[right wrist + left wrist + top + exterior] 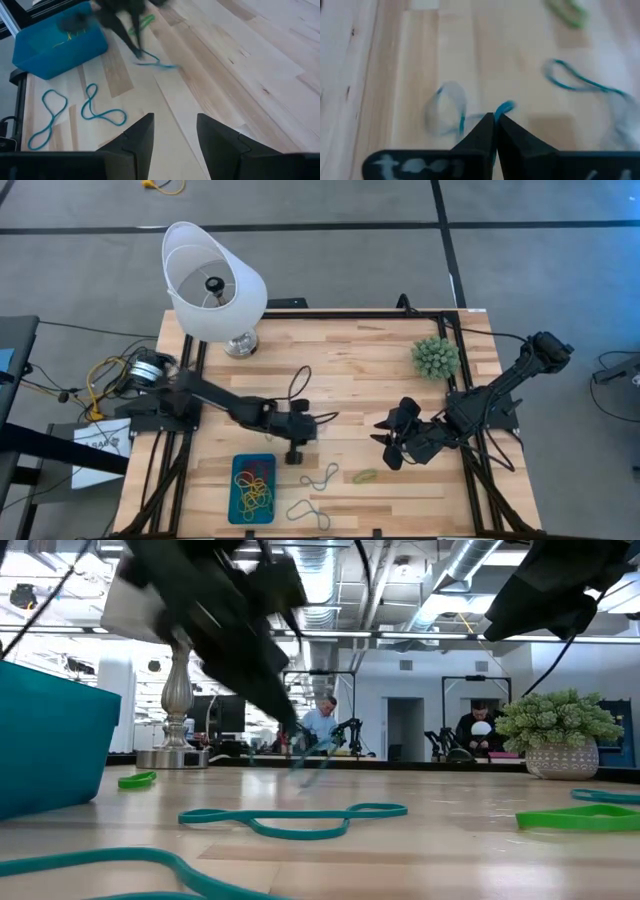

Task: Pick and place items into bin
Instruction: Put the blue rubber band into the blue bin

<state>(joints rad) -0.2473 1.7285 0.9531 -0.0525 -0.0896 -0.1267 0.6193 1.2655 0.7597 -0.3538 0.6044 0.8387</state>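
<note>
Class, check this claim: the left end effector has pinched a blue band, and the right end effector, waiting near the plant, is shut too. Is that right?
Not quite. The right end effector is open; the right wrist view shows a clear gap between its fingers. The left end effector has indeed pinched a blue band, and the right does wait near the plant.

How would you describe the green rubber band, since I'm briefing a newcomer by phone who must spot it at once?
In the high view, find the teal-blue bin by the table's bottom edge, on the left arm's side. Toward the right arm lie two teal rubber-band loops, then the green rubber band, apart from them. It is lime green and smaller.
</note>
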